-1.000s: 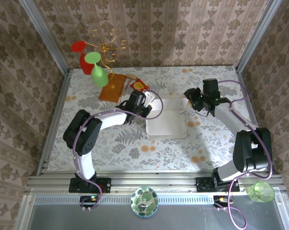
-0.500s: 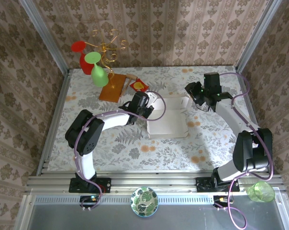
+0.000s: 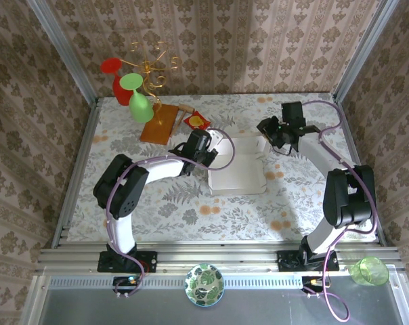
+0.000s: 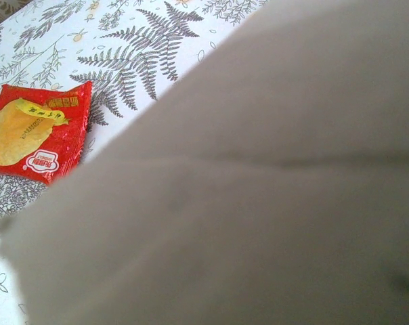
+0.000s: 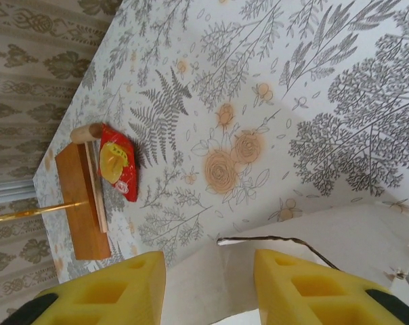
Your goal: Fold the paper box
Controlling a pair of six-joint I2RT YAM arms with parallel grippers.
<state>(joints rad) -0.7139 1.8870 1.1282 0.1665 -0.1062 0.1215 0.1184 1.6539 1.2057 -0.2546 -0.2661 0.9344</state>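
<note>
Sitting on the metal ledge nearest the arm bases are a round bowl with a green leaf print and a translucent green cup. Beyond them the table wears a cloth printed with grey ferns and orange blooms. At its middle lies the paper box. It is thin off-white card, rectangular and creased, with its broad panel flat on the cloth and short flaps raised along the far edge. The left gripper is clenched at the box's far left corner, beside a raised flap. Dull, blurred card lies right up against its wrist camera, and whether card is pinched in the jaws I cannot tell. The right gripper stands released at the far right corner, its blocky yellow foam pads apart, a raised flap's edge seen between them. Farther back lie a glossy red snack packet and a brown wooden board, close together. At the far left a gold wire stand carries a red glass and a green glass.
</note>
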